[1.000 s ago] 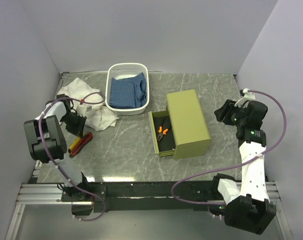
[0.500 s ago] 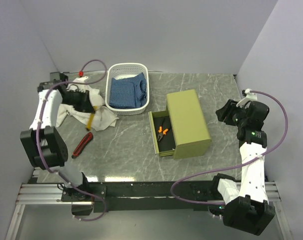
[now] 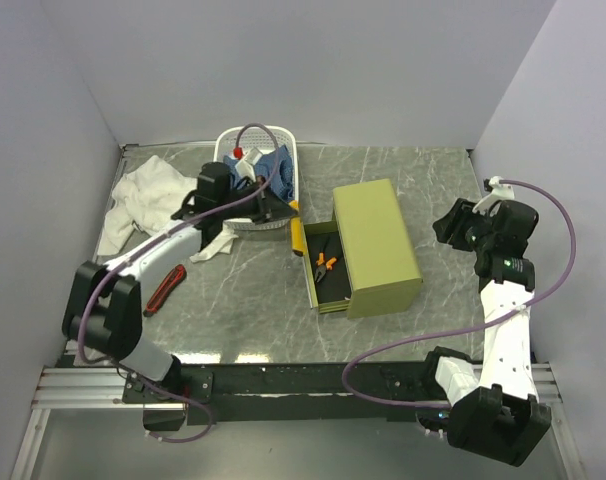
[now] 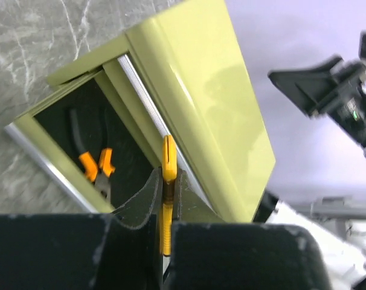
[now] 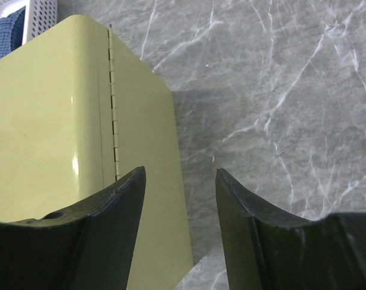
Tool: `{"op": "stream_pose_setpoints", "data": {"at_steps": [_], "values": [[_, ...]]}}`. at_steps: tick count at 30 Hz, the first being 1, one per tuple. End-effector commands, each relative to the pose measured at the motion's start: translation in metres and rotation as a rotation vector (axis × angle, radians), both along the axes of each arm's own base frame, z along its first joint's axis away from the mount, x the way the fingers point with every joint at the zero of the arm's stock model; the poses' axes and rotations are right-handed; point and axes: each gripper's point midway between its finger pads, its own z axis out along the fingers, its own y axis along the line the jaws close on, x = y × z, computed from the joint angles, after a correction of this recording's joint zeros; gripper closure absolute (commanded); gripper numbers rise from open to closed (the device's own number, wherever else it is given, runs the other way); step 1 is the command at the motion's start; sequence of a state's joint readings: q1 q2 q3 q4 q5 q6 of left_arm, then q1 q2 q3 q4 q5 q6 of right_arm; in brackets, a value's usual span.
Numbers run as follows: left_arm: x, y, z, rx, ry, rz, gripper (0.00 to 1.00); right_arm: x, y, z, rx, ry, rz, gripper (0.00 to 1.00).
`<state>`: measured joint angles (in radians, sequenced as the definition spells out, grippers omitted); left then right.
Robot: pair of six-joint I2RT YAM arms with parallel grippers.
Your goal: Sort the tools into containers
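Note:
My left gripper [image 3: 286, 214] is shut on a yellow utility knife, which it holds in the air between the white basket [image 3: 227, 146] and the open drawer [image 3: 310, 272] of the olive-green chest [image 3: 383, 240]. In the left wrist view the utility knife stands pinched in the gripper [image 4: 166, 179] above the drawer's corner. Orange-black pliers [image 3: 326, 265] lie in the drawer and also show in the left wrist view [image 4: 96, 170]. A red-handled tool [image 3: 165, 288] lies on the table at the left. My right gripper [image 3: 453, 222] is open and empty to the right of the chest [image 5: 62, 115].
A white cloth [image 3: 148, 195] lies crumpled at the back left. Blue fabric [image 3: 280, 160] fills the basket. Grey walls close in the table on three sides. The right arm [image 4: 337, 96] shows beyond the chest in the left wrist view.
My left arm lifted the yellow utility knife from the left side of the table and swung right past the cloth and basket to the drawer. The right arm stayed still.

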<state>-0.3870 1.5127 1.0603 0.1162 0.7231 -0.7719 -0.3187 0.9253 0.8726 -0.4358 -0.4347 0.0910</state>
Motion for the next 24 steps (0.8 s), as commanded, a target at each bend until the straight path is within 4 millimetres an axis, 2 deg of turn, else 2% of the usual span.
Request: {"op": "stream_pose_setpoints", "data": {"at_steps": [1,5,6,8,9,10,12,13,14,15,17,18,20,21,22,23,24], "values": [[0.030,-0.030,0.009,-0.102,0.040,0.109,0.99,0.007,-0.004,0.032,-0.019,-0.079,-0.007,0.42],[0.032,-0.042,-0.031,-0.077,0.150,0.126,0.99,0.006,-0.004,0.035,-0.022,-0.092,-0.015,0.42],[0.034,-0.044,-0.046,-0.066,0.187,0.128,0.99,0.005,-0.005,0.034,-0.024,-0.092,-0.017,0.42],[0.031,-0.053,-0.050,-0.084,0.206,0.099,0.96,0.003,-0.005,0.032,-0.026,-0.088,-0.018,0.42],[0.032,-0.059,-0.054,-0.079,0.204,0.079,0.88,0.002,-0.005,0.031,-0.030,-0.089,-0.019,0.42],[0.026,-0.066,-0.055,-0.064,0.188,0.034,0.68,0.001,-0.005,0.027,-0.031,-0.082,-0.022,0.42],[0.027,-0.074,-0.051,-0.053,0.161,0.000,0.57,-0.001,-0.007,0.022,-0.028,-0.075,-0.032,0.42],[0.025,-0.075,-0.056,-0.020,0.168,-0.009,0.44,-0.002,-0.007,0.021,-0.026,-0.076,-0.036,0.42],[0.025,-0.075,-0.058,0.000,0.171,-0.009,0.38,-0.002,-0.008,0.021,-0.027,-0.080,-0.040,0.42],[0.026,-0.073,-0.047,0.008,0.145,-0.007,0.34,-0.003,-0.008,0.020,-0.023,-0.080,-0.041,0.42],[0.030,-0.055,-0.050,0.077,0.131,0.018,0.29,-0.003,-0.008,0.019,-0.019,-0.076,-0.041,0.42],[0.031,-0.046,-0.036,0.077,0.099,0.034,0.27,-0.003,-0.009,0.020,-0.023,-0.080,-0.041,0.42],[0.036,-0.015,-0.035,0.126,0.094,0.089,0.23,-0.002,-0.009,0.020,-0.025,-0.078,-0.040,0.42],[0.034,0.001,-0.023,0.131,0.068,0.117,0.23,-0.003,-0.010,0.021,-0.026,-0.081,-0.041,0.42],[0.040,0.024,-0.019,0.149,0.035,0.155,0.23,-0.002,-0.009,0.022,-0.025,-0.085,-0.037,0.42],[0.029,0.041,-0.017,0.173,0.038,0.168,0.23,-0.002,-0.009,0.023,-0.022,-0.086,-0.037,0.42],[0.027,0.055,-0.019,0.204,0.033,0.178,0.22,-0.002,-0.008,0.023,-0.018,-0.088,-0.034,0.42]]}}
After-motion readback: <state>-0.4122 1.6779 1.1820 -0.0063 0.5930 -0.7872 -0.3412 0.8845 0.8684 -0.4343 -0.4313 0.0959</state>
